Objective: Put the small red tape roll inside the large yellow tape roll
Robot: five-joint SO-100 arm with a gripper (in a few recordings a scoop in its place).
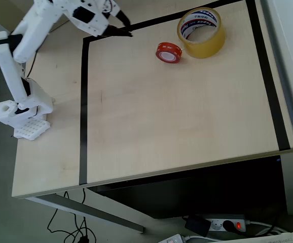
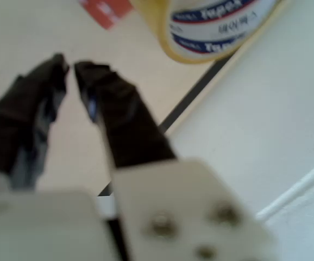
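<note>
The small red tape roll (image 1: pixel 168 52) lies flat on the wooden table, just left of the large yellow tape roll (image 1: pixel 205 47) and almost touching it. The yellow roll lies flat too, and its white core shows red and blue print. My gripper (image 1: pixel 127 29) hovers near the table's far edge, well to the left of the red roll. In the wrist view the black fingers (image 2: pixel 130 125) point at both rolls; their tips nearly touch and hold nothing, so the gripper (image 2: pixel 70 65) is shut. At the top of that view are a corner of the red roll (image 2: pixel 105 11) and the yellow roll (image 2: pixel 211 32).
Black tape lines (image 1: pixel 83 111) frame a work area on the table (image 1: pixel 177 121). The arm's white base (image 1: pixel 22 109) sits at the left edge. A pale wall or board (image 2: pixel 265 125) runs past the table's far edge.
</note>
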